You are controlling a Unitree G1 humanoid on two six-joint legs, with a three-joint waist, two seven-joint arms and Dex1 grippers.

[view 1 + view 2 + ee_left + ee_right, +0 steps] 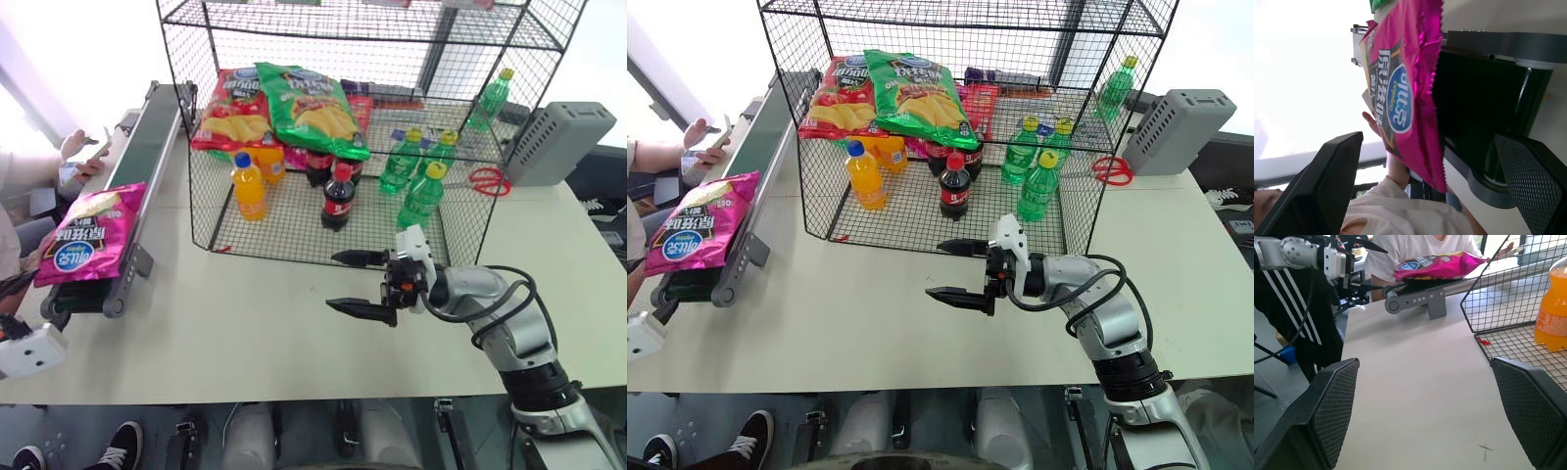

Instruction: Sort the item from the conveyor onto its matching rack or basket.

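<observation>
Your magenta chip bag (88, 235) (round blue logo, Chinese lettering) lies on the conveyor (137, 166); left end effector (1425, 191) and right end effector (358, 284) gape empty.

Pink chip bag (88, 235) hides conveyor (147, 147) near end; person's body (83, 152) cut off by edge.

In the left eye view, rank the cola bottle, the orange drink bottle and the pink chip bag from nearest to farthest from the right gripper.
From the right gripper, jaws open:
1. Cola bottle, on the rack's bottom shelf, just beyond the gripper.
2. Orange drink bottle, same shelf, farther left.
3. Pink chip bag, on the conveyor's near end, far left.
</observation>
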